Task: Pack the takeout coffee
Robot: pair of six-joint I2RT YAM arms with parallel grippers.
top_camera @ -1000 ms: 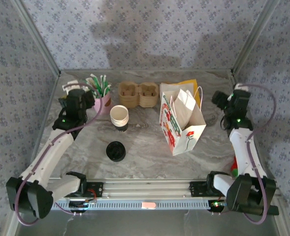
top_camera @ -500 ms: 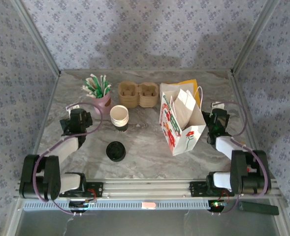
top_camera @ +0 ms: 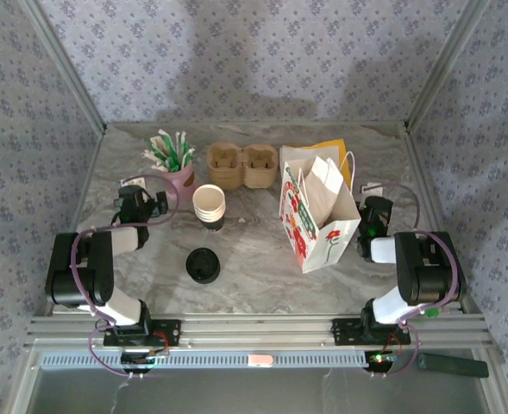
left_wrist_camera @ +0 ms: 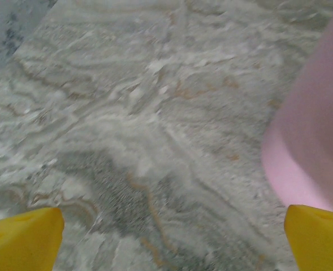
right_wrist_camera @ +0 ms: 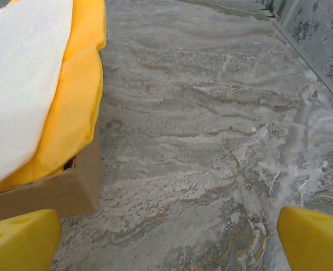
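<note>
The takeout coffee (top_camera: 203,265) stood upright, right of the nearer left gripper (top_camera: 141,200), toward the near edge. That gripper and the right gripper (top_camera: 373,211) were open, empty.

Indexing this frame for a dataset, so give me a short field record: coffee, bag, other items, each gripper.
coffee: takeout coffee, black lid on, standing on the table, front left of centre
bag: paper bag, upright, top open, right of the coffee, not touching it
other items: stack of paper cups; pink cup; cardboard carrier
left gripper: open, empty, beside the pink cup
right gripper: open, empty, right of the bag
packed: not yet
</note>
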